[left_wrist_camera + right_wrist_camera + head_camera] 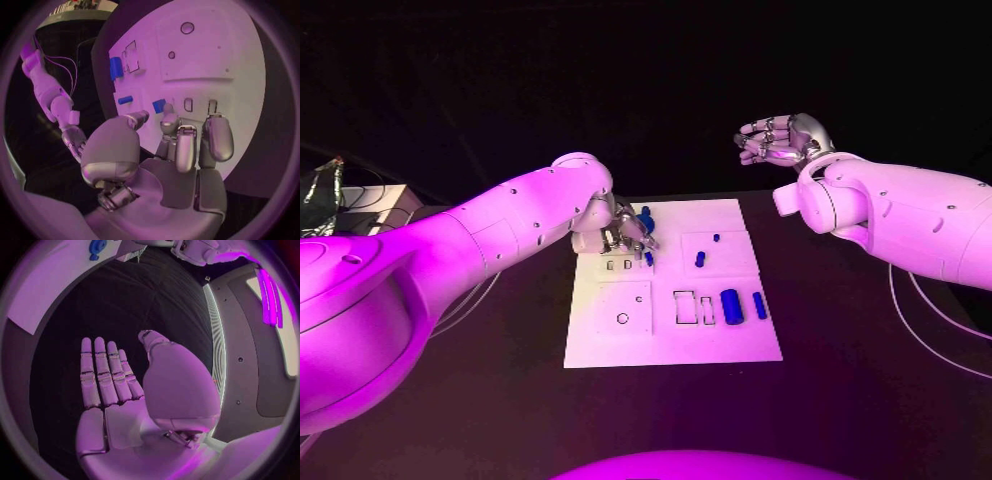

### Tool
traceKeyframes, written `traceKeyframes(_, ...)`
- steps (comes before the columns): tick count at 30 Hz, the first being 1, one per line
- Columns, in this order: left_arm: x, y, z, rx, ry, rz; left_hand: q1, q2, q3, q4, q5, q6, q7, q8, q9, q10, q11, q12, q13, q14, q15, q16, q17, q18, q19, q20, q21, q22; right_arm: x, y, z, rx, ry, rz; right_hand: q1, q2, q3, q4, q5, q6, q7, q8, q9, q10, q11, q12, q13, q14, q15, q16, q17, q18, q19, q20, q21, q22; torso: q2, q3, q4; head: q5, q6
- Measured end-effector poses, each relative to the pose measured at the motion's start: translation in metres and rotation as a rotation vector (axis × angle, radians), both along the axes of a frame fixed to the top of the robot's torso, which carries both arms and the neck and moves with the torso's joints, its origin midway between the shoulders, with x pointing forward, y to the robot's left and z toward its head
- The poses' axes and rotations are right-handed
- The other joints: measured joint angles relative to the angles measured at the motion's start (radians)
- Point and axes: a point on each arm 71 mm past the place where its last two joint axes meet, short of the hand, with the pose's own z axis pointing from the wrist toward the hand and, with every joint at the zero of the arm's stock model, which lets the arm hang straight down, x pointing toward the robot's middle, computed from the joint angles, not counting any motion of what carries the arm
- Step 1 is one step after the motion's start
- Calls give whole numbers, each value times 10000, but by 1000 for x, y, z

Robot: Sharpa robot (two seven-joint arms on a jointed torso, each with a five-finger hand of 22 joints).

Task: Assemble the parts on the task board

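White task board: left hand fingers near blue part; right hand fingers spread, holding nothing.

This is looking like a robotics lab or test cell rather than a home or shop. A white task board with cut-out slots is lying in the middle of a bare black tabletop. Loose cables are trailing near the tabletop's right edge, and what may be boxed equipment is sitting past its far left corner.
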Motion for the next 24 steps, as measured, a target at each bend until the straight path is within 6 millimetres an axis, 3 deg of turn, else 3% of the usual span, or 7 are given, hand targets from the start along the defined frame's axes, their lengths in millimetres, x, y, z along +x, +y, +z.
traceKeyframes(24,-2,-1,-3,147,112,-144,0,0,28,-29,0,0,1,-1,48,1,0,0,-8,-1,1,-1,0,-1,0,1,-1,-10,-1,4,3,24,-44,88,0,0,0,0,-1,57,15,0,-18,29,28,0,-22,0,0,-76,-55,1,-72,0,0,-111,27,-1,-6,-18,-117)
